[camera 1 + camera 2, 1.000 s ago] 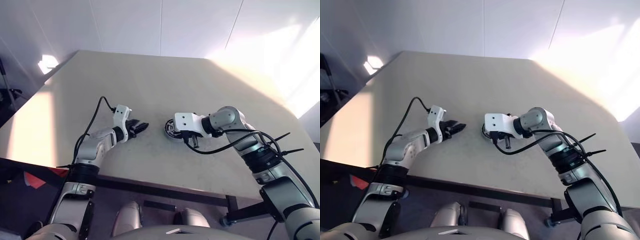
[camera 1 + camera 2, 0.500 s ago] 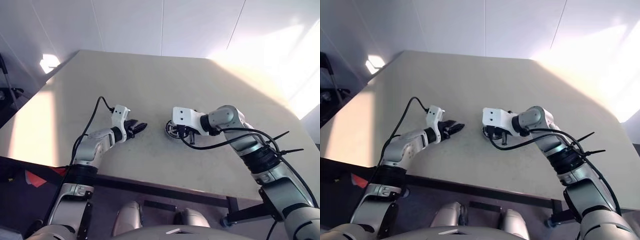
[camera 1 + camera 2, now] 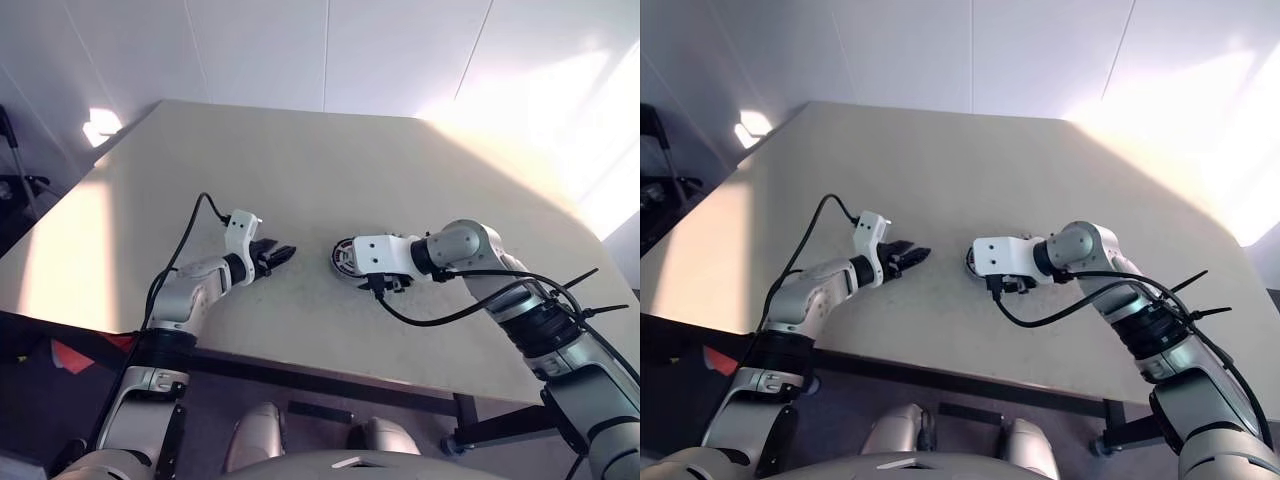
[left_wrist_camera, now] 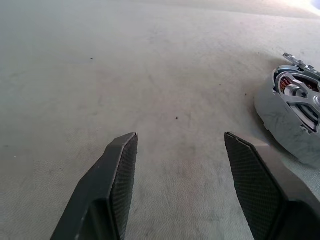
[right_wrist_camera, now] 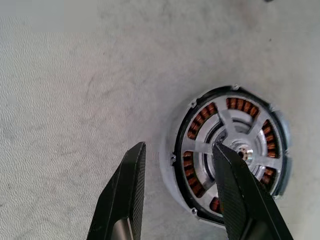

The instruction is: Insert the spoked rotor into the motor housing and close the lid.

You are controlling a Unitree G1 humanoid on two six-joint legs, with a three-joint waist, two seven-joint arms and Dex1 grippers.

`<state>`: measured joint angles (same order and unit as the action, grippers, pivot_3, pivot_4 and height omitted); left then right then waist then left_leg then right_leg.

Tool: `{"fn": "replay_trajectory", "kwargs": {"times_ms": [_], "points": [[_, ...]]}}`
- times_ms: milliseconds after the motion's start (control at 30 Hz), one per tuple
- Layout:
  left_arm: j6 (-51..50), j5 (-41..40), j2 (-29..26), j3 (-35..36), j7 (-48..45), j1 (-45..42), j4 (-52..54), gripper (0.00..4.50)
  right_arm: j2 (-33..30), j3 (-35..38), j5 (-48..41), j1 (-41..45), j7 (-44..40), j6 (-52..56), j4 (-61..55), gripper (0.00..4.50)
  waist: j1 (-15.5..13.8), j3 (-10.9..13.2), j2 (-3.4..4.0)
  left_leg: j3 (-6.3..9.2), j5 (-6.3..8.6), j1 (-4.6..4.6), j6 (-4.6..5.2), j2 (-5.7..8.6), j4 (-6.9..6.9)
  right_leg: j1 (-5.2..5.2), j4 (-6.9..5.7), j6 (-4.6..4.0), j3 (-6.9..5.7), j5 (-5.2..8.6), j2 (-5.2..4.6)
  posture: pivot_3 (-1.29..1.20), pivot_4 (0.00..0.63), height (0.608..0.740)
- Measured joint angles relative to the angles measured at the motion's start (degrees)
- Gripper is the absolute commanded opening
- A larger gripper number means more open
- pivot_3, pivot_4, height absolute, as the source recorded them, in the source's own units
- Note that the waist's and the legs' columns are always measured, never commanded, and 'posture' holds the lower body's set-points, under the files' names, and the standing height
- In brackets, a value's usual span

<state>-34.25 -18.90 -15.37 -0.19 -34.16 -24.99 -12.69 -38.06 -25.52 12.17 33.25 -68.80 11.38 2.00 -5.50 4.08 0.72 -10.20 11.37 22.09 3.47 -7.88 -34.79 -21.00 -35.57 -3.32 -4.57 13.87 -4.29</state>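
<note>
Right gripper (image 5: 177,192) hangs over the motor housing (image 5: 227,155) with its two black fingers apart, gripping nothing; one finger crosses the housing's face and the other stands over bare table beside its rim. From the wrist, the spoked rotor (image 5: 235,142) sits inside the housing, silvery spokes and hub over the ring of copper-red windings, though the finger hides part of the hub side and the lower rim. In the head views the white wrist block covers most of the housing (image 3: 345,262), leaving a sliver visible. Left gripper (image 4: 180,165) also stands open and empty above the table (image 3: 330,170), well to the housing's left; its wrist view cuts the housing off at the frame edge. No writing or label can be read on any part.
</note>
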Motion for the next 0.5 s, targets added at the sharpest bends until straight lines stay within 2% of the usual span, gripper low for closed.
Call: {"fn": "replay_trajectory", "kwargs": {"times_ms": [233,500], "points": [[0.0,0.0,-0.04,0.01,0.02,0.0,-0.01,2.95,0.21,0.0,0.85,1.0,1.49,-3.77,4.13,2.33,0.01,0.0,-0.01,0.0,0.0,-0.16,0.0,0.0,0.0,0.16,0.01,0.0,0.0,0.0,0.0,0.0,0.0,0.74],[0.0,0.01,-0.24,0.07,0.03,0.13,0.0,2.95,-2.15,0.15,0.85,-1.08,-0.29,-5.98,2.11,2.33,-0.03,-0.01,-0.01,0.0,0.01,-0.24,0.0,0.0,0.0,0.25,0.04,0.01,0.01,0.0,0.0,0.0,0.0,0.74]]}}
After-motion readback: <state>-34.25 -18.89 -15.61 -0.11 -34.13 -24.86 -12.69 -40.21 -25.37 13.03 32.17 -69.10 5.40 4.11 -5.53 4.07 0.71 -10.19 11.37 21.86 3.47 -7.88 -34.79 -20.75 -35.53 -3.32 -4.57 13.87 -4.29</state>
